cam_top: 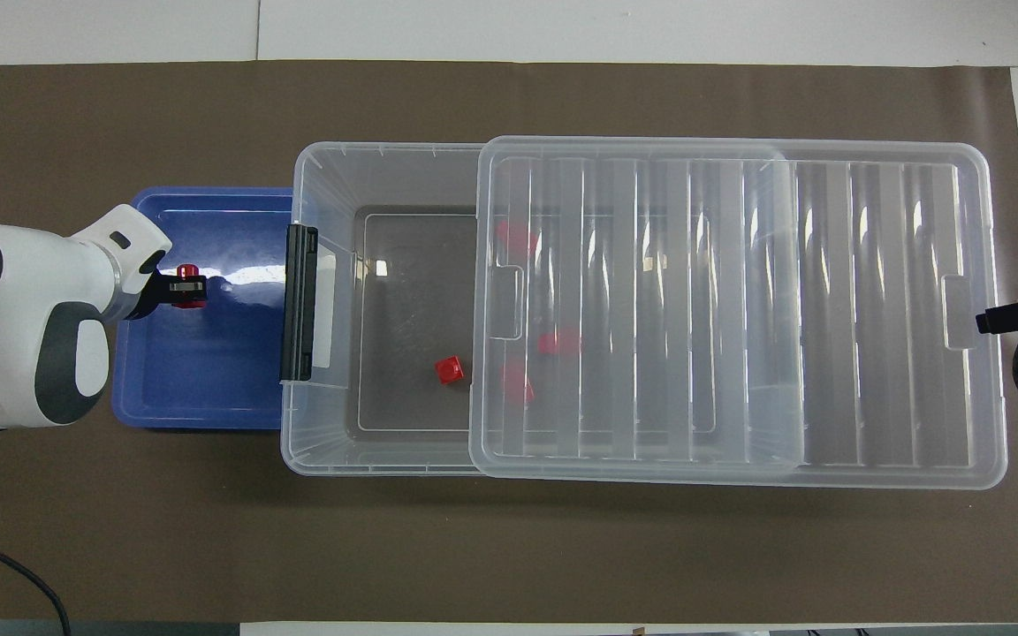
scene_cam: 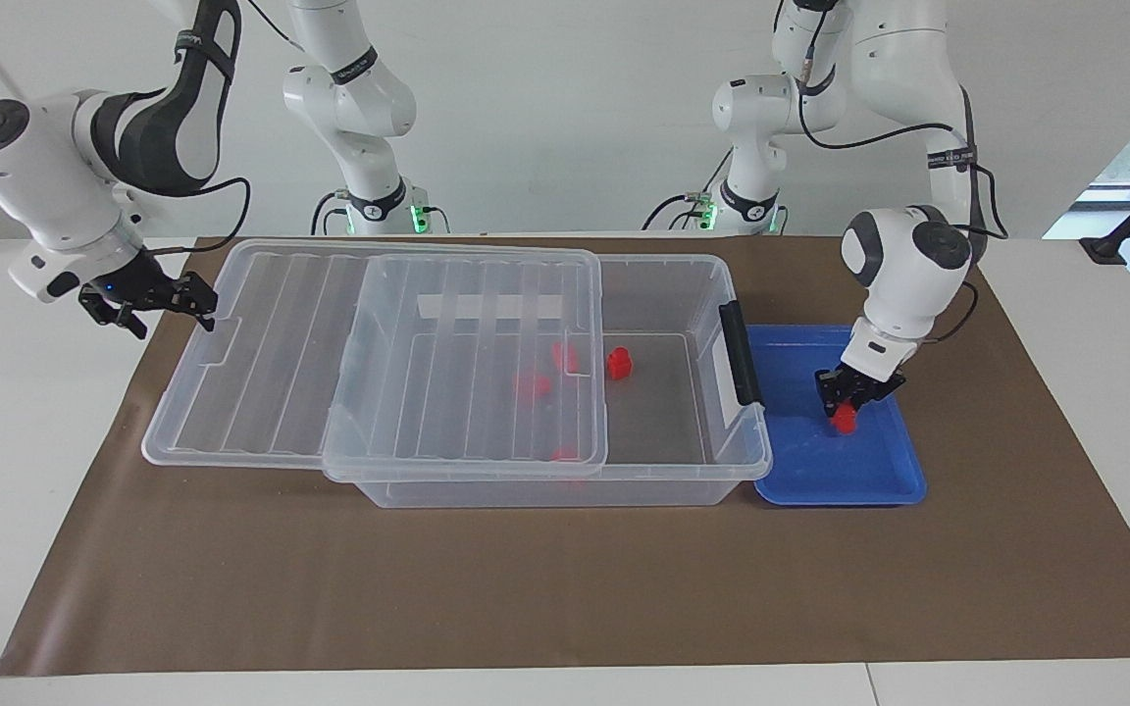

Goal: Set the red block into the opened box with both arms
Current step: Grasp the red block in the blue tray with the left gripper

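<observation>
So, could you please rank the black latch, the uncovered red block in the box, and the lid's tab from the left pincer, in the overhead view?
From the left pincer, shut on a red block:
1. Black latch, on the box end beside the tray.
2. Uncovered block, on the box floor.
3. Lid's tab, by the right pincer.

L gripper pinched red block over blue tray; box lid slid halfway off.
</observation>
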Controlling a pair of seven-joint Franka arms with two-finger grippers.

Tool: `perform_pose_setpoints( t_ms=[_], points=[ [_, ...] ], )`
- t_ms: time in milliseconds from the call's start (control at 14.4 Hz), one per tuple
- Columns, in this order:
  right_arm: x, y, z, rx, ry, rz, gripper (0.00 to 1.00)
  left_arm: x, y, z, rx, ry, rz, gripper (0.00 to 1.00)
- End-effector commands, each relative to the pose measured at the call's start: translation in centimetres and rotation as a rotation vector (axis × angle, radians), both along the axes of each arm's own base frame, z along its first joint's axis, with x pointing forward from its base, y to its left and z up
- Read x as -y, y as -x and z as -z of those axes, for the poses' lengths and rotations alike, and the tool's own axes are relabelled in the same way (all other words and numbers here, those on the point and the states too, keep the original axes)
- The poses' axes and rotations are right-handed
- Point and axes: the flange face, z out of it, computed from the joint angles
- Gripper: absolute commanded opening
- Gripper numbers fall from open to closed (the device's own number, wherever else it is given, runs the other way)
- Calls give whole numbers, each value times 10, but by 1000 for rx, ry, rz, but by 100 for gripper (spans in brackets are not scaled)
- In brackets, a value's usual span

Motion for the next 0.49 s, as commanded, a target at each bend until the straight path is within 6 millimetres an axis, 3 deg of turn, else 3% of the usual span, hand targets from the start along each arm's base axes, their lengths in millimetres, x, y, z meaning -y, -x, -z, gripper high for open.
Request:
perform_pose_setpoints(
  t_ms=[0, 208, 347, 416],
  points=[
    [-23, -15, -34, -7, 15, -29, 100, 6, 5, -62, -1, 3, 27, 0],
    [-61, -25, -71, -30, 15, 24, 100, 17, 16, -126, -3, 1, 50, 0],
    [-88, -24, -103, -35, 16, 63, 100, 45, 25, -152, 6, -2, 98, 0],
    [-96, -20, -115, -40, 15, 78, 100, 68, 27, -160, 2, -4, 134, 0]
  ],
)
